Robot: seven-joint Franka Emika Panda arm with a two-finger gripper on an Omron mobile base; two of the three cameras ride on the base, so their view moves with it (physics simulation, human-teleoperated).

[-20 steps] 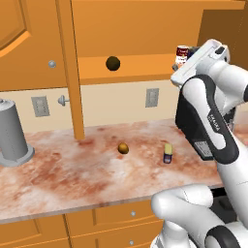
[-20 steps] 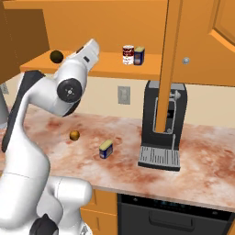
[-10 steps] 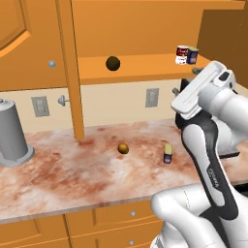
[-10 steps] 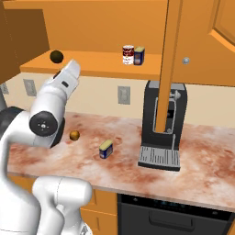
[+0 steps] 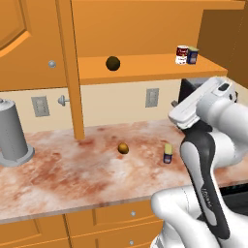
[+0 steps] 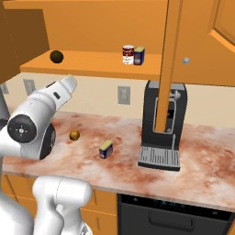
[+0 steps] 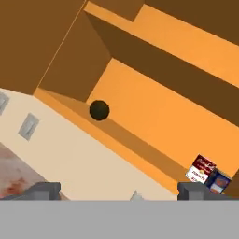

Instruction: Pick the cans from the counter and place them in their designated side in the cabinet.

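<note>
Three cans counted. Two upright, touching side by side at right end of cabinet shelf (image 5: 145, 72): red-and-white can (image 5: 182, 54), blue can (image 5: 193, 55). Third blue can (image 5: 168, 153) on worktop (image 5: 63, 174), yellow top showing, axis roughly upright, tilt hard to tell. One brown ball (image 5: 123, 148) on worktop near it; one dark ball (image 5: 113, 63) on shelf. Arm folded, hand raised over worktop, aimed up at shelf. Fingers (image 7: 44, 189) spread fully wide, nothing held. Grey cylinder (image 5: 12, 133) far left.
</note>
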